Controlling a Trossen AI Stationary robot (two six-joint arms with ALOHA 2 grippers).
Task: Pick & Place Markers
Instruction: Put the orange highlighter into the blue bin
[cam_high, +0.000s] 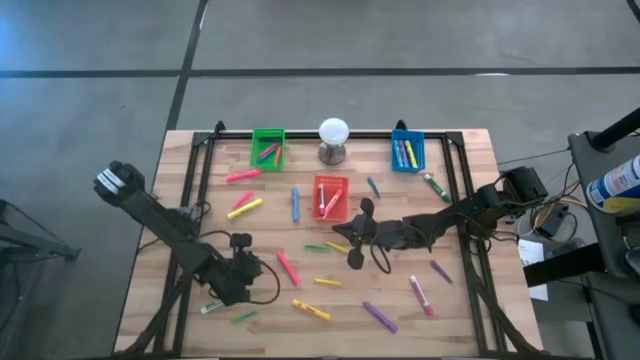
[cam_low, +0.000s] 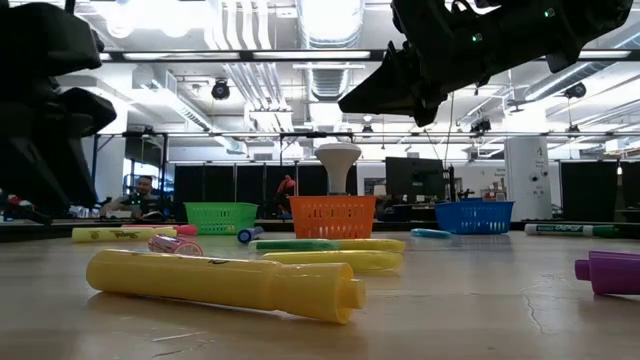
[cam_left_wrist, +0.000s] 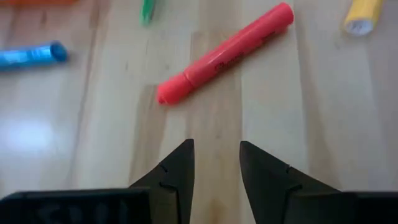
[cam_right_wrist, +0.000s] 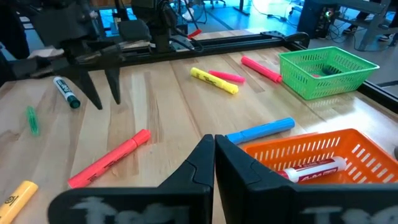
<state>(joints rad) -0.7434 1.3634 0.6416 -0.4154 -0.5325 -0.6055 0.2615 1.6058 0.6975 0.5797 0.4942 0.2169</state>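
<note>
Markers lie scattered flat on the wooden table (cam_high: 460, 320). A red marker (cam_left_wrist: 224, 53) (cam_high: 288, 267) lies just ahead of my left gripper (cam_left_wrist: 216, 165) (cam_high: 265, 270), which hangs open above the table near its front left and slants down; nothing is between its fingers. My right gripper (cam_right_wrist: 214, 146) (cam_high: 340, 232) hovers shut and empty at the table's middle, beside the red bin (cam_high: 330, 197). That bin holds a white marker (cam_right_wrist: 311, 168). A blue marker (cam_right_wrist: 261, 130) lies next to the bin. In the low view a yellow marker (cam_low: 225, 283) lies nearest.
A green bin (cam_high: 267, 148) and a blue bin (cam_high: 407, 150), both with markers in them, stand at the far edge. A white ball on a grey stand (cam_high: 333, 138) sits between them. Black rails (cam_high: 195, 190) run along the table's sides. Purple (cam_high: 380, 317) and pink (cam_high: 421, 295) markers lie near the front right.
</note>
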